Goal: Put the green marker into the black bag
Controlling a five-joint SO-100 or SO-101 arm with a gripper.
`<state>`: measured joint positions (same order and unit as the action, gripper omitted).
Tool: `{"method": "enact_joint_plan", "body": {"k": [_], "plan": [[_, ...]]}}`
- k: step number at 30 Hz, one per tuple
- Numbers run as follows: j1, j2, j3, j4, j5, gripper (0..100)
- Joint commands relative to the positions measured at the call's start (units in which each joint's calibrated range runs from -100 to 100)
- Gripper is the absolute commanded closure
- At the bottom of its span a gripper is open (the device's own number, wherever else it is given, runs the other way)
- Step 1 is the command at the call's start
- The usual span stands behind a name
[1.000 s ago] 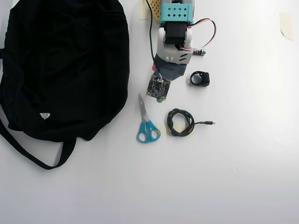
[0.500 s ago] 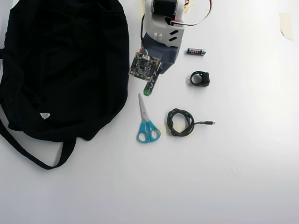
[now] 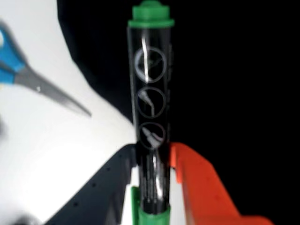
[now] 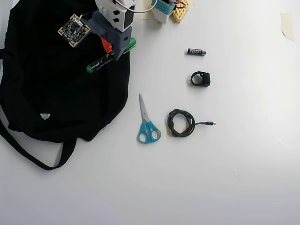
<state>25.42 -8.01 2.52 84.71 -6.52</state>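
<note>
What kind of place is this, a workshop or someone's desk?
Probably a hobbyist's white tabletop set up for robot practice: a small arm's gripper holds a green marker over a black bag, with scissors nearby.

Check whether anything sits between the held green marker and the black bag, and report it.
Nothing visible does. The gripper is shut on the green marker, which already hangs over the black bag near its right edge. The scissors lie on the table to the right in the overhead view, clear of the path.
</note>
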Motion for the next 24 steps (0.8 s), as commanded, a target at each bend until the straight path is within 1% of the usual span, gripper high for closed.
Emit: {"method": "enact_joint_plan", "body": {"k": [1, 6, 9, 11, 13, 15, 16, 17, 18, 19, 20, 21, 23, 24], "plan": [[7.04, -1.45, -2.34, -2.72, 0.33, 98], [17.14, 0.79, -1.35, -9.61, 0.38, 98], [19.90, 10.67, -1.71, -15.46, 0.38, 98], [22.30, 19.38, -2.25, -23.22, 0.38, 98], [24.99, 25.36, -2.34, -25.20, 0.38, 98], [25.74, 26.27, -2.34, -25.11, -0.03, 97], [25.66, 25.77, -2.34, -25.02, -0.03, 93], [25.59, 25.52, -2.34, -24.85, -0.03, 83], [25.36, 25.44, -2.34, -24.34, -0.09, 77], [25.14, 25.36, -2.25, -24.25, -0.09, 74], [24.09, 24.94, -2.34, -22.27, -0.14, 73], [22.00, 21.12, -1.89, -19.17, -0.24, 74], [16.46, 9.01, -1.44, -13.91, -0.24, 74], [11.60, 1.62, -1.35, -10.90, -0.24, 74]]}}
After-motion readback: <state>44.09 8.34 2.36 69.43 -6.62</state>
